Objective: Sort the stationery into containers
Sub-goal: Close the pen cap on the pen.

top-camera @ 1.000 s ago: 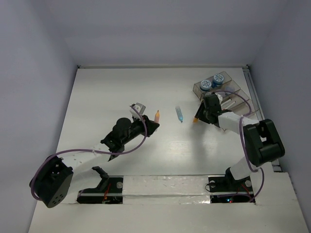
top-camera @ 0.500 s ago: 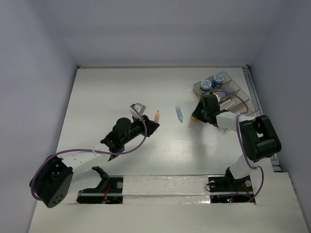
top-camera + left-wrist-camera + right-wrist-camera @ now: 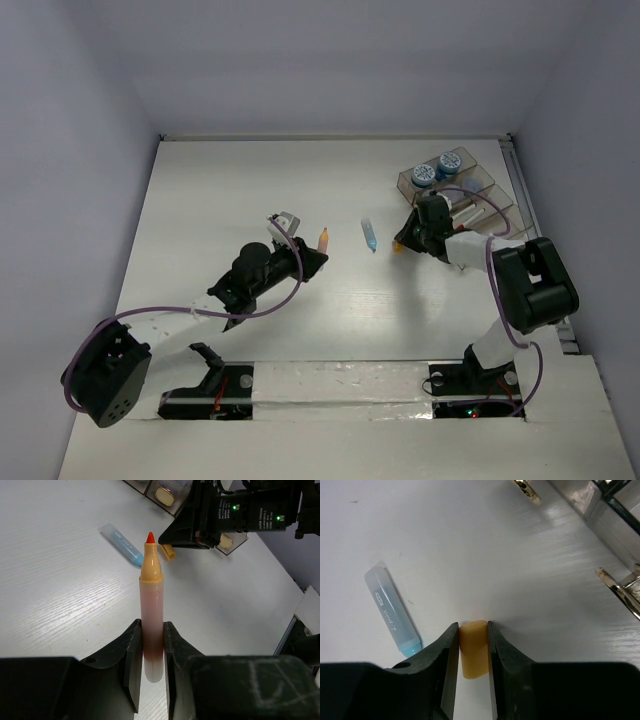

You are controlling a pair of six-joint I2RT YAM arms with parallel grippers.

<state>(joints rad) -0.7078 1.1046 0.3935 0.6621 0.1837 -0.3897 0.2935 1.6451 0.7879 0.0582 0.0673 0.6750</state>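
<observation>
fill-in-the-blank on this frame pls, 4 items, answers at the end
1. ____ grippers are shut: the left gripper on the marker, the right gripper on the orange cap.
2. The marker's tip is ____ (capped/uncapped).
3. The light-blue stick lies on the table, in ____ gripper.
4. The organiser tray holds ____ jars with blue lids.

Answers: both; uncapped; neither; two

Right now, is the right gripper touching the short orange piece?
Touching. The right wrist view shows the right gripper with both fingers pressed against the short orange piece, no gap either side.
</observation>
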